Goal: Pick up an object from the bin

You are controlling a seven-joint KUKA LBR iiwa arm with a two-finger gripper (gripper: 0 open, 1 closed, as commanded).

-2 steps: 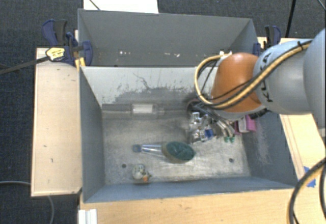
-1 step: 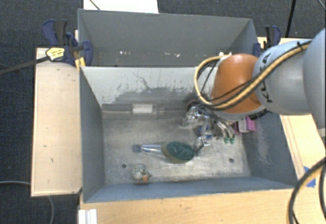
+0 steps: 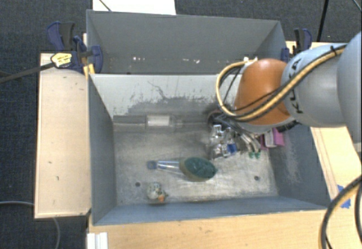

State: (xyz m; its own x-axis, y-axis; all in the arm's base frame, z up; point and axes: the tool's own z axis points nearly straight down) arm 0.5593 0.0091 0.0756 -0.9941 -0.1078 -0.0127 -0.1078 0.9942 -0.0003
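Observation:
My gripper (image 3: 220,145) hangs low over the bin floor, right of centre, below the orange wrist cover. Just in front of it and to its left lies a dark green rounded brush head with a clear bluish handle (image 3: 192,167); the handle points left. The gripper is a short way above and to the right of the green head, apart from it. Close to the gripper's right side lie a pink-magenta thing (image 3: 274,138) and some small green pieces (image 3: 254,155), partly hidden by the arm.
A clear tube (image 3: 157,121) lies along the foot of the back wall. A small round mottled thing (image 3: 155,191) rests near the front wall on the left. The arm and its cables cover the bin's right side.

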